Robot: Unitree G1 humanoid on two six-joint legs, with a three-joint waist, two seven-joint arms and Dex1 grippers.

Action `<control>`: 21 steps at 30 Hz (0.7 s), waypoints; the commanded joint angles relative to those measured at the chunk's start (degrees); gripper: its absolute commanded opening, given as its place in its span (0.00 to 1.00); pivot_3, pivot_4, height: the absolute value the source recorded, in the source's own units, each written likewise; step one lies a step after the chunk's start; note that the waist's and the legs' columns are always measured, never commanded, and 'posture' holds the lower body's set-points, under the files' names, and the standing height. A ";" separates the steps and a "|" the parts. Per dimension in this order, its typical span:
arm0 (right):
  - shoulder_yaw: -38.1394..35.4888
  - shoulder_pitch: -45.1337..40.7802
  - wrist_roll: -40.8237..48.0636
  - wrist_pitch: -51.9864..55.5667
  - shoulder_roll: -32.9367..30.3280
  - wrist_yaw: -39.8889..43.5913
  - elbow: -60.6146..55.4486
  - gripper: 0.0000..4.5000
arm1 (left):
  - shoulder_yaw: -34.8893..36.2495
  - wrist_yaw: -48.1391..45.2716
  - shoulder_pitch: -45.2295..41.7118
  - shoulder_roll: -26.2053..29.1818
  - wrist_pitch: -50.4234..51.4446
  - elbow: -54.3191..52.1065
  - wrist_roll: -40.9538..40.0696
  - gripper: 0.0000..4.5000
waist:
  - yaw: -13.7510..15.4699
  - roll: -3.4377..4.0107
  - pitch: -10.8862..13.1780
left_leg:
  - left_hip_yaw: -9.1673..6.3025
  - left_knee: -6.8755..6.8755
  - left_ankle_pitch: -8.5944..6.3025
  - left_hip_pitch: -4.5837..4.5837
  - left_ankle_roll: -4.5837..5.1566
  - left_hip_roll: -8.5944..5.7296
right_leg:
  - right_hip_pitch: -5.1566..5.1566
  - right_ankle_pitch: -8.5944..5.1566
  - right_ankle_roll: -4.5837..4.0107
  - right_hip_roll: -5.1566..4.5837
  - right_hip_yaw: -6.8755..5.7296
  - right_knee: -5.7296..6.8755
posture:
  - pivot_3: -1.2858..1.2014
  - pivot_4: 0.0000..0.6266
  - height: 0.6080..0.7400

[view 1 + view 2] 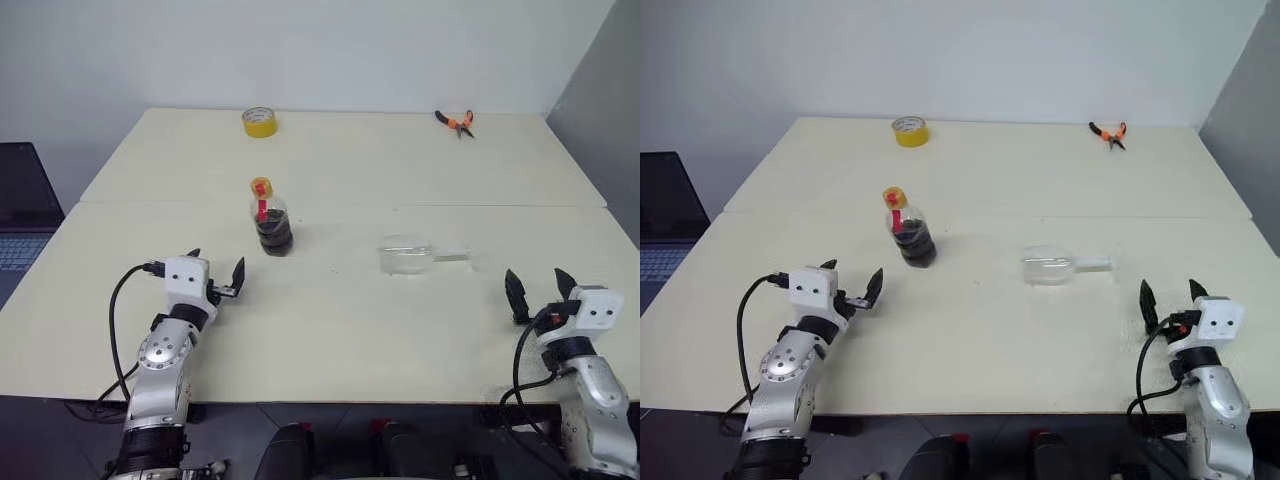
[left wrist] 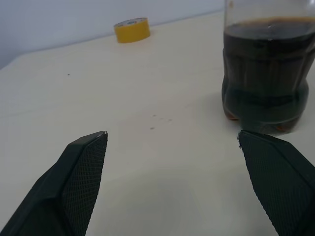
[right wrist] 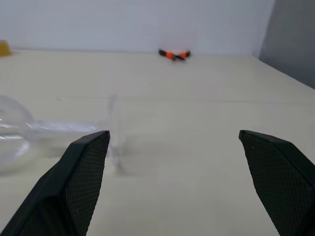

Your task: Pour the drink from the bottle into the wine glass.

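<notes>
The bottle (image 1: pixel 270 220) stands upright left of the table's middle, clear and ribbed, with a red band and a yellow-orange cap. The dark drink (image 2: pixel 266 83) fills its lower part. The wine glass (image 1: pixel 408 254) lies on its side right of the middle, its stem and foot (image 3: pixel 115 140) pointing to the right. My left gripper (image 1: pixel 215 265) is open, a little in front of the bottle and to its left, holding nothing. My right gripper (image 1: pixel 538 285) is open near the front right, to the right of the glass's foot, and is empty too.
A yellow tape roll (image 1: pixel 259 122) sits at the table's (image 1: pixel 350 340) far edge. Orange-handled pliers (image 1: pixel 455 121) lie at the far right. A laptop (image 1: pixel 20 205) stands beyond the left edge. A grey partition (image 1: pixel 605 110) borders the right side.
</notes>
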 commanded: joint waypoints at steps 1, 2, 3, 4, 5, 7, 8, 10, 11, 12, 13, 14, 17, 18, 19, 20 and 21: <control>4.42 3.85 4.06 5.49 -4.62 6.81 -13.33 1.00 | -1.89 -3.15 -2.44 0.85 -0.46 -2.54 -0.93 1.00 | 0.04 0.00 0.00 | -0.05 0.00 0.00 -0.01 0.00 0.01 | 0.00 0.00 0.00 0.01 -0.03 0.00 | 0.52 0.24 1.00; 5.93 4.90 4.93 7.20 -6.23 8.49 -16.51 1.00 | -2.45 -3.85 -3.27 0.78 -0.13 -2.27 -1.03 1.00 | 0.08 0.00 0.02 | -0.07 -0.02 0.00 -0.02 0.00 0.00 | 0.00 0.00 0.00 0.01 -0.05 -0.01 | 0.52 0.24 1.00; 7.72 5.07 5.43 9.33 -8.50 10.22 -19.51 1.00 | -3.07 -4.81 -4.27 0.66 0.73 -1.89 -1.53 1.00 | 0.18 -0.02 0.02 | -0.08 -0.01 0.00 -0.03 0.00 -0.01 | 0.00 0.00 0.00 0.01 -0.06 -0.02 | 0.52 0.24 1.00; 8.66 4.86 5.68 10.84 -9.94 10.88 -21.17 1.00 | -3.27 -5.40 -4.87 0.59 1.35 -1.62 -1.91 1.00 | 0.33 -0.03 0.03 | -0.09 0.01 0.00 -0.02 0.00 0.00 | 0.02 0.00 0.00 0.02 -0.08 -0.02 | 0.52 0.24 1.00; 9.91 4.03 5.74 12.33 -11.84 12.13 -22.74 1.00 | -4.03 -6.41 -5.62 0.64 2.13 -1.28 -2.05 1.00 | 0.45 -0.03 0.03 | -0.10 0.03 0.00 -0.02 0.00 -0.01 | 0.03 0.00 0.01 0.02 -0.08 -0.02 | 0.52 0.24 1.00; 11.12 2.74 6.36 14.66 -14.00 13.49 -24.66 1.00 | -5.09 -7.47 -6.60 0.78 3.05 -0.89 -2.02 1.00 | 0.46 -0.05 0.03 | -0.09 0.08 0.00 -0.01 0.00 -0.01 | 0.06 0.00 0.03 0.03 -0.08 -0.02 | 0.52 0.24 1.00; 11.50 1.63 7.25 16.12 -15.01 14.11 -25.40 1.00 | -5.53 -7.39 -7.31 0.70 3.43 -0.59 -1.64 1.00 | 0.45 -0.06 0.04 | -0.10 0.08 0.00 -0.01 0.00 -0.02 | 0.07 0.00 0.03 0.04 -0.09 -0.07 | 0.52 0.24 1.00; 11.85 -0.22 8.89 18.59 -16.64 15.44 -26.10 1.00 | -5.99 -7.49 -8.45 0.58 4.24 -0.20 -1.62 1.00 | 0.46 -0.10 0.06 | -0.11 0.07 0.00 -0.03 0.00 -0.01 | 0.07 0.00 0.03 0.05 -0.09 -0.11 | 0.52 0.24 1.00; 11.94 -1.08 9.35 19.49 -17.12 15.81 -26.12 1.00 | -6.23 -7.69 -8.90 0.64 4.45 -0.02 -1.62 1.00 | 0.53 -0.12 0.07 | -0.12 0.07 0.00 -0.04 0.00 -0.01 | 0.07 0.00 0.03 0.05 -0.10 -0.13 | 0.52 0.24 1.00; 11.99 -1.88 9.50 19.98 -17.32 16.07 -25.96 1.00 | -6.33 -7.55 -9.24 0.65 4.61 0.16 -1.47 1.00 | 0.62 -0.14 0.08 | -0.15 0.07 0.00 -0.07 0.00 -0.01 | 0.07 0.00 0.02 0.05 -0.13 -0.16 | 0.52 0.24 1.00; 12.08 -2.95 9.49 20.31 -17.20 16.00 -25.59 1.00 | -6.33 -7.35 -9.68 0.61 4.68 0.48 -1.32 1.00 | 0.64 -0.14 0.08 | -0.15 0.07 0.00 -0.08 0.00 -0.01 | 0.08 0.01 0.03 0.05 -0.14 -0.19 | 0.52 0.24 1.00; 12.20 -4.17 9.56 20.57 -16.84 15.86 -25.11 1.00 | -6.25 -7.28 -10.15 0.49 4.81 0.84 -1.36 1.00 | 0.65 -0.14 0.08 | -0.16 0.07 0.00 -0.07 0.00 -0.01 | 0.11 0.02 0.04 0.05 -0.15 -0.23 | 0.52 0.24 1.00; 13.15 -7.13 9.14 20.92 -15.43 15.60 -24.08 1.00 | -6.00 -7.29 -11.50 -0.11 4.86 2.52 -1.92 1.00 | 0.66 -0.15 0.09 | -0.16 0.08 0.00 -0.07 0.00 -0.01 | 0.13 0.04 0.08 0.05 -0.14 -0.26 | 0.52 0.24 1.00; 13.49 -7.66 9.02 21.10 -15.02 15.52 -23.95 1.00 | -6.10 -6.99 -12.00 -0.29 4.51 3.23 -1.67 1.00 | 0.68 -0.15 0.08 | -0.17 0.08 0.00 -0.07 0.00 -0.01 | 0.13 0.04 0.08 0.05 -0.15 -0.27 | 0.52 0.24 1.00; 13.83 -8.03 8.86 21.23 -14.70 15.46 -23.88 1.00 | -6.24 -6.67 -12.47 -0.44 4.14 4.01 -1.30 1.00 | 0.73 -0.15 0.09 | -0.18 0.08 0.00 -0.07 0.00 -0.01 | 0.13 0.04 0.08 0.05 -0.15 -0.28 | 0.52 0.24 1.00; 14.14 -8.35 8.67 21.26 -14.45 15.47 -23.82 1.00 | -6.33 -6.31 -12.90 -0.57 3.78 4.77 -0.85 1.00 | 0.78 -0.16 0.09 | -0.18 0.08 0.00 -0.08 0.00 -0.01 | 0.13 0.04 0.08 0.05 -0.15 -0.29 | 0.52 0.24 1.00; 14.45 -8.61 8.44 21.24 -14.24 15.58 -23.76 1.00 | -6.28 -6.02 -13.30 -0.82 3.49 5.57 -0.70 1.00 | 0.79 -0.17 0.10 | -0.18 0.08 0.00 -0.09 0.00 -0.02 | 0.13 0.04 0.08 0.05 -0.16 -0.30 | 0.52 0.24 1.00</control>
